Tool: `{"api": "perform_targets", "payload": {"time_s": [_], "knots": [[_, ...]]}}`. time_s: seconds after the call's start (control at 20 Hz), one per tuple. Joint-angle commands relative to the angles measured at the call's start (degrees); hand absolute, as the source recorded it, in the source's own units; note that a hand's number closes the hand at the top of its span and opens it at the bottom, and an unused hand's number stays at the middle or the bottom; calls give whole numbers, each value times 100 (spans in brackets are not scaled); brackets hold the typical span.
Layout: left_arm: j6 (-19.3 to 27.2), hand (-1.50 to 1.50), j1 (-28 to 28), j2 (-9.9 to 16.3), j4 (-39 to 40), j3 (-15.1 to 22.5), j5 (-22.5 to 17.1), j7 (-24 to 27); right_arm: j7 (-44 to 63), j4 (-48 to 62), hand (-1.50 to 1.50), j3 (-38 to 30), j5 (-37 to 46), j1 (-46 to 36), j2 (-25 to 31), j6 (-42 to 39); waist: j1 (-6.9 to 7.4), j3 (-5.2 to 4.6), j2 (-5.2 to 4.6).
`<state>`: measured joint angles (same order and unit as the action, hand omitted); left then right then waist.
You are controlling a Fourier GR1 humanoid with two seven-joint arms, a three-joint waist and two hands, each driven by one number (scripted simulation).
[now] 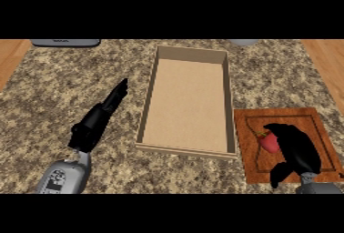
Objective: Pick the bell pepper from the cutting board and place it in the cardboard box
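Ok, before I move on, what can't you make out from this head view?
- Bell pepper on the cutting board: mostly hidden by the right robot hand; whether it is actually gripped is unclear.
- Right robot hand's palm: hidden under its own back.
- Grey object and pale object at the counter's far edge: cut off by the view's top.
- Cardboard box: near wall's inner face not visible.

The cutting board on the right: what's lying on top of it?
On the cutting board lies a red bell pepper, with the right hand over it. The hand covers most of the pepper, so only its left side and stem end show.
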<state>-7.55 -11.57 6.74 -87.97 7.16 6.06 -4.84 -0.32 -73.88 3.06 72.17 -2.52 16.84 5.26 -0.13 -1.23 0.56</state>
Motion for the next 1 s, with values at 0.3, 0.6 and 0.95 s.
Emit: {"api": "perform_targets", "payload": {"time_s": [0.3, 0.6, 0.95], "knots": [[-180, 0, -71, 65, -37, -163, -59, -91, -221, 635, 150, -107, 387, -304, -25, 890, 25, 126, -64], [-219, 0, -59, -70, -166, 63, -38, -130, -2580, 34, 150, 1131, 199, -539, 473, 417, 344, 136, -98], [-256, 0, -144, -105, -103, 190, 48, -72, -5896, -578, 150, 2109, -819, -1134, 1005, 205, 527, 151, -136]]}}
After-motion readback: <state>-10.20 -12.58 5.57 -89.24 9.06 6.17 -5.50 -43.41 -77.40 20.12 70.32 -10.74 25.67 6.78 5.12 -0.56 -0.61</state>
